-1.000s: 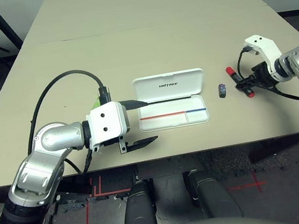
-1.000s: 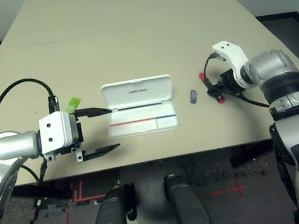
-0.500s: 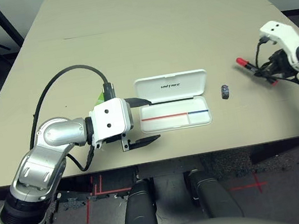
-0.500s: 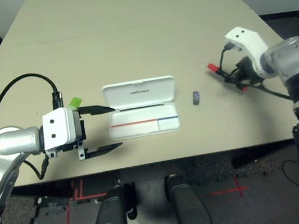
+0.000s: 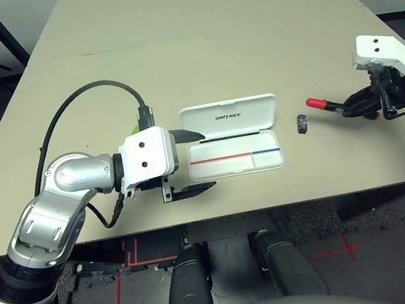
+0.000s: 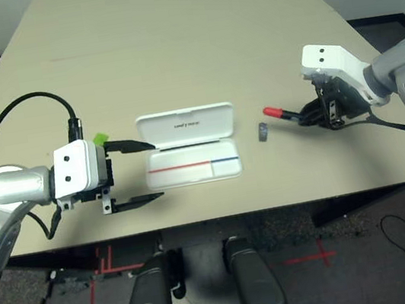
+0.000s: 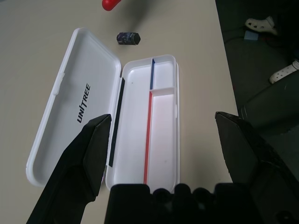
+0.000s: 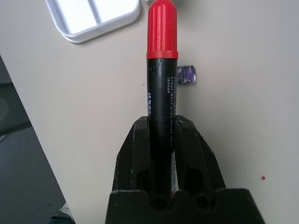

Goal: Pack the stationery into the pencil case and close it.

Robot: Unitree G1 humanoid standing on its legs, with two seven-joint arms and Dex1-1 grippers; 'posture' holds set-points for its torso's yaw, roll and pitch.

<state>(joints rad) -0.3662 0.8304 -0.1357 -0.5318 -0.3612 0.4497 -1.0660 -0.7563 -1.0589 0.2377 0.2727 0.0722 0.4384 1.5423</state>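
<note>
While the pencil case lies open on the table, the right gripper holds the red-capped marker clamped between its fingers, clear of the tabletop.

Judging by the cap aimed toward the case, the step in hand looks like carrying this first item to the tray; the next move calls for lining the marker up with the long compartment beside the red line and lowering it flat before letting go. The left gripper waits at the case's near end, jaws spread wide and holding nothing. A small dark block sits on the table between case and marker, and a green highlighter peeks from behind the left wrist.
</note>
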